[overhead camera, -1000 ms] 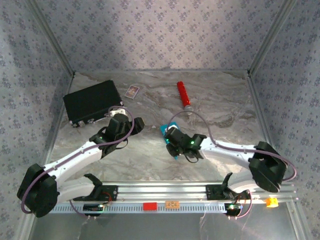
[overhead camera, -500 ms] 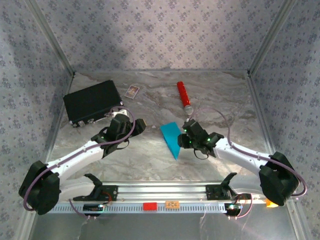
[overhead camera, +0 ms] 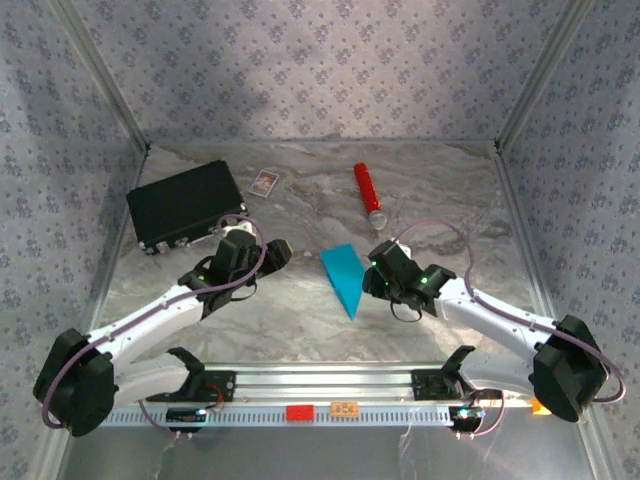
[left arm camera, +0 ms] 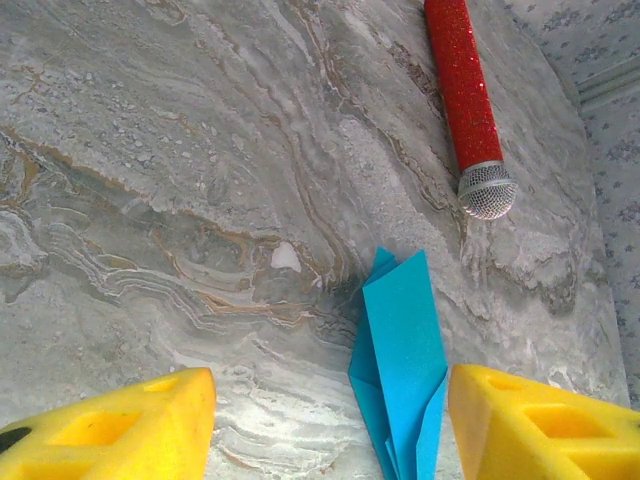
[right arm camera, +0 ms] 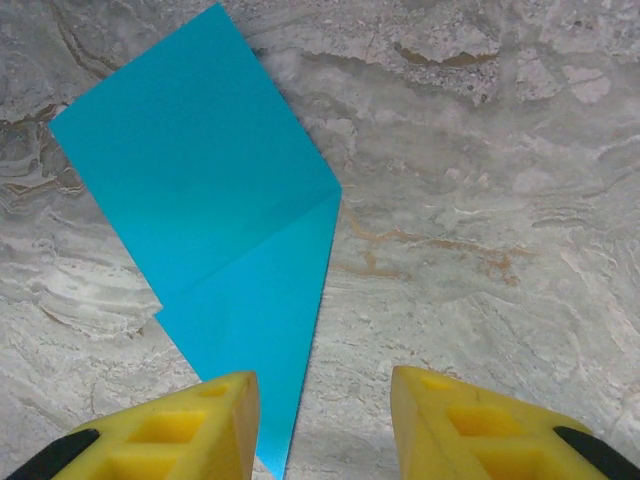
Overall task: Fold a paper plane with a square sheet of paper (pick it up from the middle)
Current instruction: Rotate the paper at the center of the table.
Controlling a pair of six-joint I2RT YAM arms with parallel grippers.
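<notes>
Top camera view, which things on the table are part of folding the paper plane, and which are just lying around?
Part of the job:
- folded blue paper, lying flat between the two arms

Just lying about:
- black case
- small card
- red microphone
</notes>
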